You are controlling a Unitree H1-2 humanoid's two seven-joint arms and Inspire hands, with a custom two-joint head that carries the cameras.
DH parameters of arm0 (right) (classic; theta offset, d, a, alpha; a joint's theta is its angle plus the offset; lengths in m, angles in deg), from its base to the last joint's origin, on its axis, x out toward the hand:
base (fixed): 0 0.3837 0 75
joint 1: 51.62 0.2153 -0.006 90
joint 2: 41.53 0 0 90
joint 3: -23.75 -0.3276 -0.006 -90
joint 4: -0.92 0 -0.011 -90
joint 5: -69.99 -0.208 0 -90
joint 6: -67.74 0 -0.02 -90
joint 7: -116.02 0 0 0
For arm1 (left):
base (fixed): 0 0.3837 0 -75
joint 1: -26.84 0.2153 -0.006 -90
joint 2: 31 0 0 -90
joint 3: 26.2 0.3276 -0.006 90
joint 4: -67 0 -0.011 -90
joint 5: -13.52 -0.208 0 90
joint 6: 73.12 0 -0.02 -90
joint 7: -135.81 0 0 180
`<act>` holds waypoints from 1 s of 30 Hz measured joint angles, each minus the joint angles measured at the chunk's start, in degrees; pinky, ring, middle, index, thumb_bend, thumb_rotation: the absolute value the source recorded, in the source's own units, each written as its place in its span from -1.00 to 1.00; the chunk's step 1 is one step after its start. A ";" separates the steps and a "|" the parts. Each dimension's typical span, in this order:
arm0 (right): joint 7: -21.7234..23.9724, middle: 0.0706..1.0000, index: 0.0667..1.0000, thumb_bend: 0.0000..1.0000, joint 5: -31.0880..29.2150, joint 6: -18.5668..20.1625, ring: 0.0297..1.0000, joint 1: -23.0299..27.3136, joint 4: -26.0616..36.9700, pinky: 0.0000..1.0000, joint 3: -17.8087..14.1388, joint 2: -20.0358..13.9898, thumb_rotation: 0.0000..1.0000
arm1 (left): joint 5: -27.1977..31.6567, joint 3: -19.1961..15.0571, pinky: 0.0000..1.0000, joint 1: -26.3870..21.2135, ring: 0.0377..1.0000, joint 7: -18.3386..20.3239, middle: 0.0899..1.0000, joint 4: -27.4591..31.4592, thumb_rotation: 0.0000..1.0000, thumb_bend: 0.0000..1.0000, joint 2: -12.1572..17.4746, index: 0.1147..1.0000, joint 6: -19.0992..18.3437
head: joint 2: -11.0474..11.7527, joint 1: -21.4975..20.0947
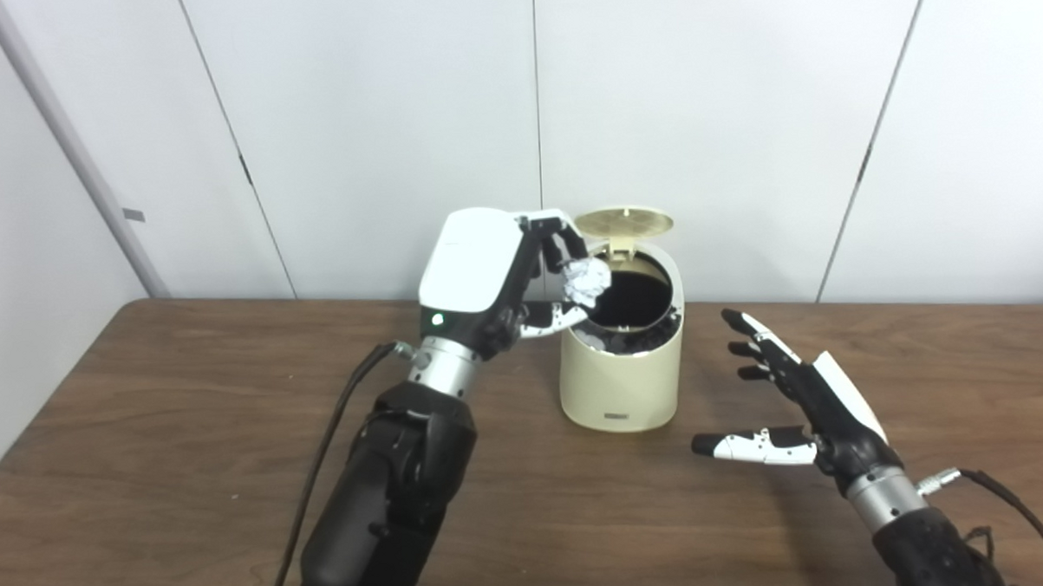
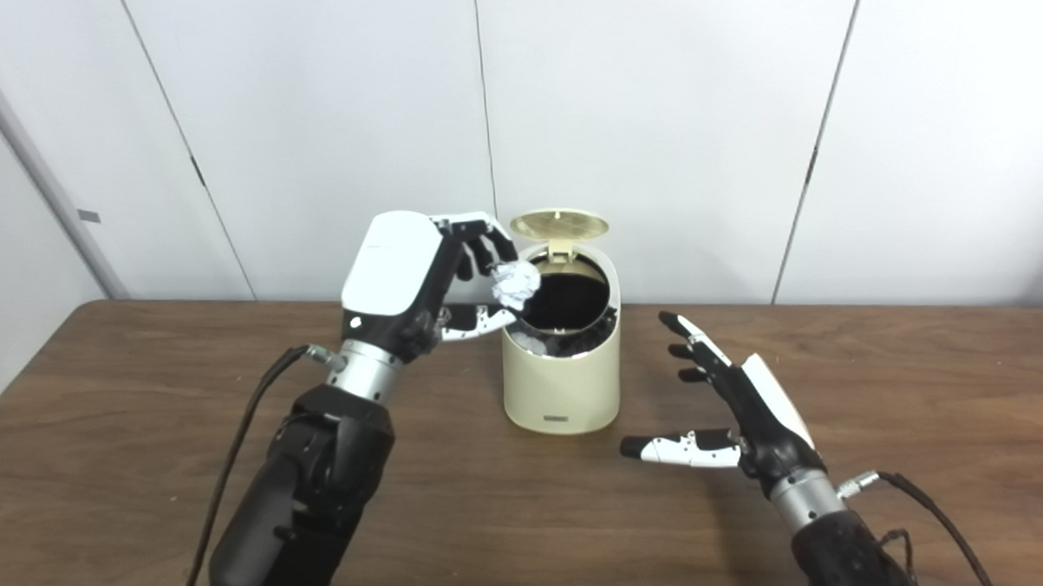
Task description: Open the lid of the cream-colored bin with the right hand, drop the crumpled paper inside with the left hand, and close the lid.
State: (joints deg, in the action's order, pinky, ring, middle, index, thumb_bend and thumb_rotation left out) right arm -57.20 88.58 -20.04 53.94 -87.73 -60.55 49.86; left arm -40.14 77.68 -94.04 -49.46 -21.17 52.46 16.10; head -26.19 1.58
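The crumpled paper [image 1: 587, 281], a small white wad with sharp creases, sits pinched between the fingers and thumb of the left robot hand [image 1: 521, 280], right over the left edge of the bin's dark round opening. The left robot hand is closed on the paper, its glossy white back plate turned toward the cameras and its black fingers curled over the wad from above.

The cream-colored bin [image 1: 621, 372] is a smooth, rounded plastic cylinder standing upright near the middle of the tabletop [image 1: 188, 443]. Its round lid [image 1: 623, 223] stands raised at the back, hinged and tipped up, showing a ribbed, yellowish underside. The inside of the bin looks black, with a dark liner bunched at the front of the rim.

The right robot hand [image 1: 786, 405] hovers just to the right of the bin, apart from it, holding nothing, with its black fingers with white backs spread wide and the thumb stretched out toward the left. Black cables trail from both metal wrists.

The tabletop is dark brown wood grain; behind it stands a plain white panelled wall [image 1: 706, 104].
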 measured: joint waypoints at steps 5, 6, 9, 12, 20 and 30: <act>-0.02 0.90 0.84 0.68 -0.01 0.03 0.78 -0.14 0.00 0.60 -0.14 0.00 -0.32 | 0.13 0.78 -0.49 -0.79 -0.36 -2.04 -0.25 -2.69 -1.00 0.04 -0.40 -0.12 1.18 | 0.00 -0.18; -0.05 0.90 0.84 0.67 0.04 0.05 0.77 -0.16 0.00 0.59 -0.16 -0.03 -0.31 | 0.13 1.01 -0.50 -0.97 -0.38 -2.83 -0.27 -3.67 -1.00 0.04 -0.52 -0.12 1.57 | 0.09 -0.26; -0.05 0.90 0.84 0.65 0.22 0.06 0.78 -0.20 0.05 0.59 -0.13 0.00 -0.34 | 0.15 1.38 -0.53 -1.67 -0.43 -3.87 -0.31 -5.72 -1.00 0.04 -0.92 -0.11 1.66 | 0.09 -0.26; -0.05 0.91 0.84 0.65 0.21 0.06 0.79 -0.23 0.06 0.61 -0.16 0.00 -0.35 | 0.15 1.78 -0.51 -2.40 -0.42 -5.33 -0.32 -7.37 -1.00 0.04 -1.22 -0.11 1.95 | 0.09 -0.35; -0.05 0.91 0.85 0.67 0.21 0.08 0.78 -0.62 0.30 0.56 -0.17 0.04 -0.30 | -2.21 4.53 -0.47 -3.35 -0.37 -8.32 -0.28 -13.10 -1.00 0.04 -2.04 -0.09 1.54 | -0.18 -0.62; -0.04 0.92 0.85 0.67 -0.37 0.15 0.79 -1.29 0.83 0.54 -0.37 0.28 -0.37 | -10.17 9.15 -0.54 -7.94 -0.42 -22.08 -0.28 -24.34 -1.00 0.04 -1.54 -0.10 -0.35 | -0.70 -0.97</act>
State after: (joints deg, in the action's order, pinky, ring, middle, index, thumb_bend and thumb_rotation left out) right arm -57.25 88.21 -19.89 52.66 -86.90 -60.92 50.14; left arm -50.31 86.84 -101.98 -71.54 -45.51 50.92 15.76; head -26.89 0.62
